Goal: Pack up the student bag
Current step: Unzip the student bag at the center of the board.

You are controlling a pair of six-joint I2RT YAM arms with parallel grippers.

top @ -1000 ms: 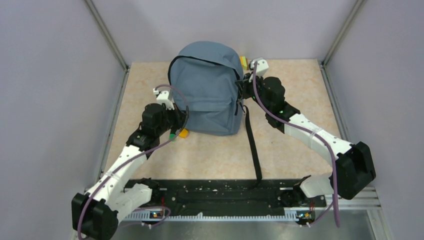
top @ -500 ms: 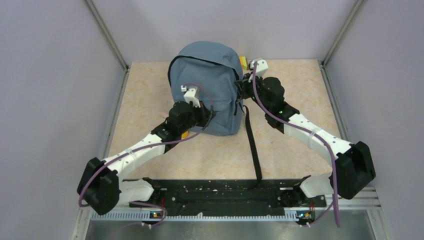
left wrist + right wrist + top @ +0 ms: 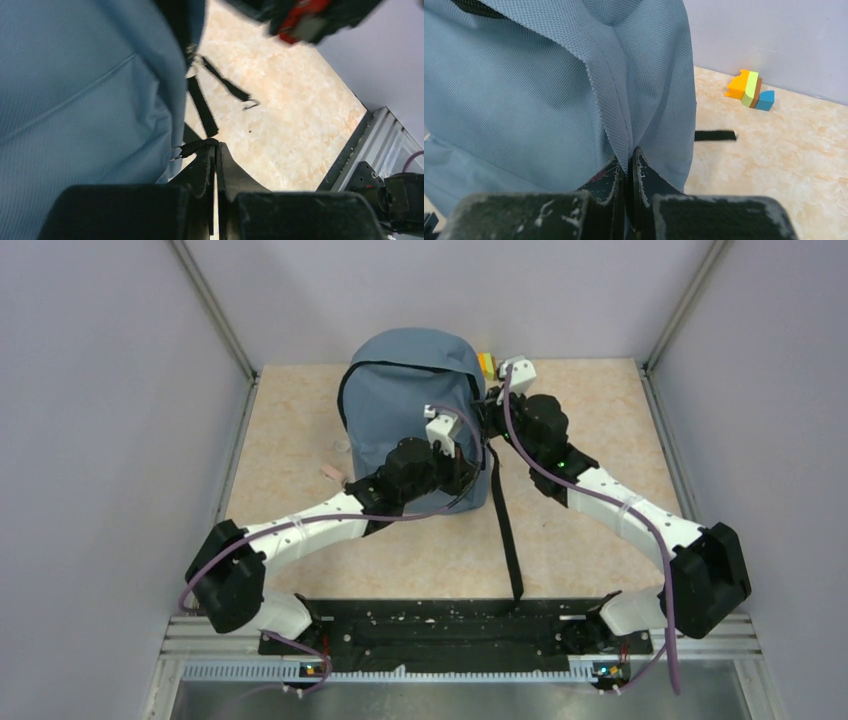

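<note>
Top external view: the student bag [image 3: 400, 400] stands upright at the far centre of the table [image 3: 600, 420], long axis vertical, front pocket facing the arms. Its interior is hidden, so its contents cannot be told. The right gripper [image 3: 629, 160], jaws closed, pinches a fabric fold [image 3: 619, 110] on the bag's right side. The left gripper [image 3: 215, 147], jaws closed, pinches a black zipper pull [image 3: 197, 146] at the front's right edge, with the bag directly to its left. Coloured blocks [image 3: 750, 90] lie loose behind the bag.

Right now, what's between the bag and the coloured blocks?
Right wrist view: bare tabletop and a black strap end lie between student bag and coloured blocks.
</note>
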